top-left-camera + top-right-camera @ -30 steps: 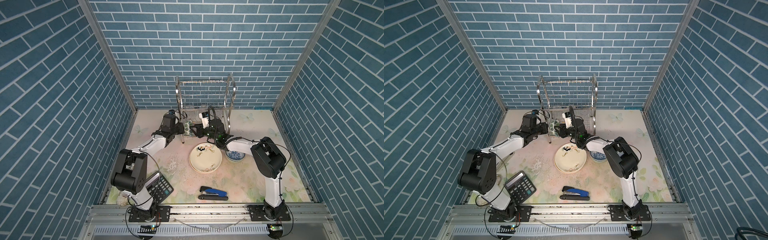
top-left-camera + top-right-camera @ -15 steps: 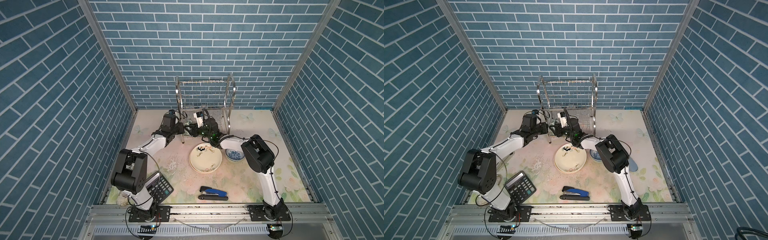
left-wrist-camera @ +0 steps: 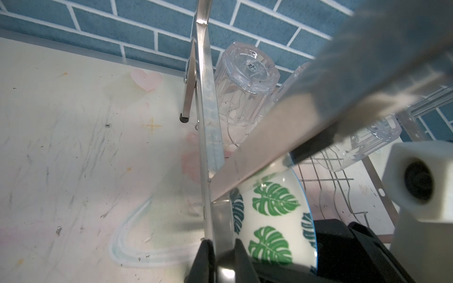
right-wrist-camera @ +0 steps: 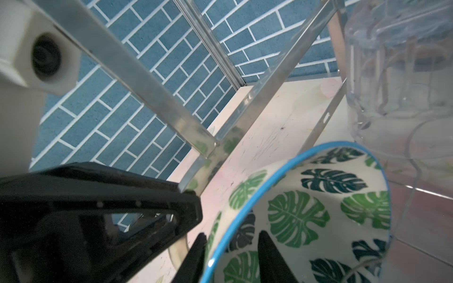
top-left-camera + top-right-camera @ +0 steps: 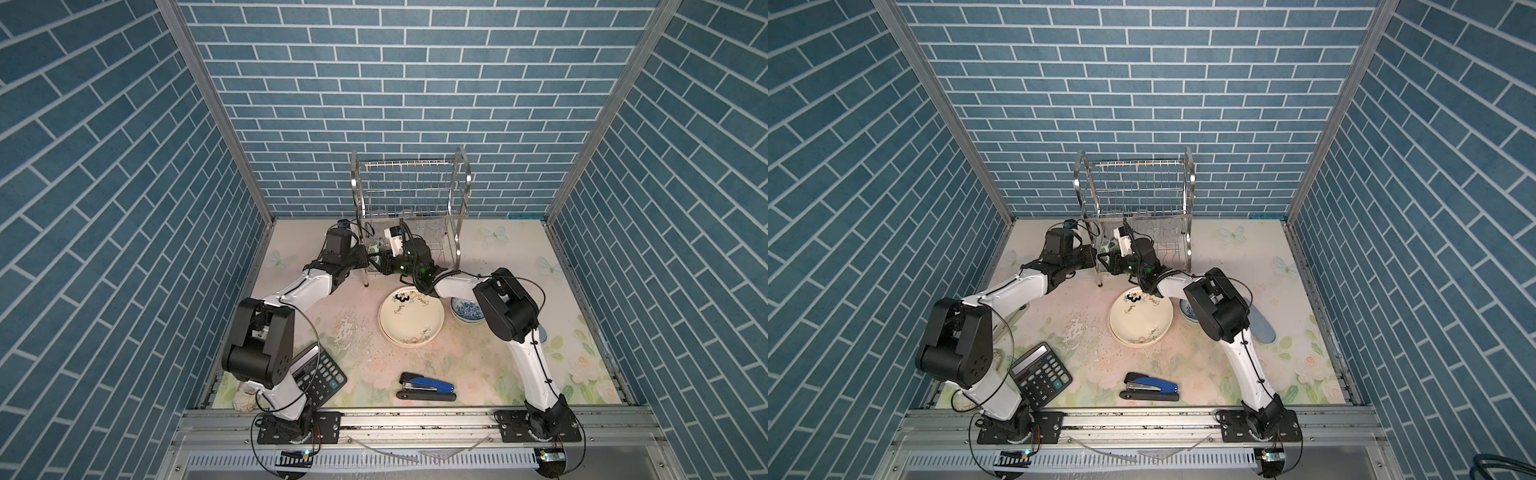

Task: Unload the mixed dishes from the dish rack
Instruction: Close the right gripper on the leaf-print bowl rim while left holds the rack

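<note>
The right end effector [image 4: 232, 234] is straddling the blue rim of the green-leaf bowl [image 4: 306, 213], one finger inside and one outside, though I cannot tell whether it is actually pinching. The left end effector [image 3: 221, 242] is clamping, nearly closed, on the steel side frame of the dish rack [image 3: 208, 122]. The bowl is leaning on its side on the rack's lower shelf, beside upturned clear tumblers [image 3: 242, 80].

Stereo overhead, wrist close-ups at dish rack [image 5: 409, 187]
</note>
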You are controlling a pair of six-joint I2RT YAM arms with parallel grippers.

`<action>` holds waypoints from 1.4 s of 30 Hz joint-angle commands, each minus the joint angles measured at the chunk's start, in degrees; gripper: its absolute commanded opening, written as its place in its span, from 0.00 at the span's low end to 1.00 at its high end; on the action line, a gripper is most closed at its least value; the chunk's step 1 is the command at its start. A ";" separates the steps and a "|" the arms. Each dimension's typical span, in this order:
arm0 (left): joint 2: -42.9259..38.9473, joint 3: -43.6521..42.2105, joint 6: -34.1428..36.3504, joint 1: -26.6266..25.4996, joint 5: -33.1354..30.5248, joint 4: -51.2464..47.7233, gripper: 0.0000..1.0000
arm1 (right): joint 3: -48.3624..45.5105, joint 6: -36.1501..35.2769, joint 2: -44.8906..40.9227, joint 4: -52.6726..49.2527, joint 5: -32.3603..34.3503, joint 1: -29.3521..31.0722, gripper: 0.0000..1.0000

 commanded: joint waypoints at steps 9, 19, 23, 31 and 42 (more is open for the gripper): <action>1.55 0.80 -0.06 -0.05 2.09 -2.29 0.00 | 3.96 3.47 3.16 1.08 -2.04 -0.10 0.21; 2.03 0.93 -0.04 -0.05 2.18 -2.39 0.00 | 3.44 5.20 3.19 2.58 -3.27 -0.12 0.00; 2.07 1.10 -0.05 -0.05 2.18 -2.40 0.00 | 2.35 6.07 2.44 3.85 -3.78 -0.16 0.00; 2.51 1.20 -0.06 -0.01 2.04 -2.70 0.00 | -0.96 11.24 -0.06 11.72 -6.45 -0.42 0.00; 2.03 0.93 0.08 -0.01 1.41 -3.01 0.00 | -4.07 17.77 -2.69 21.67 -8.20 -1.63 0.00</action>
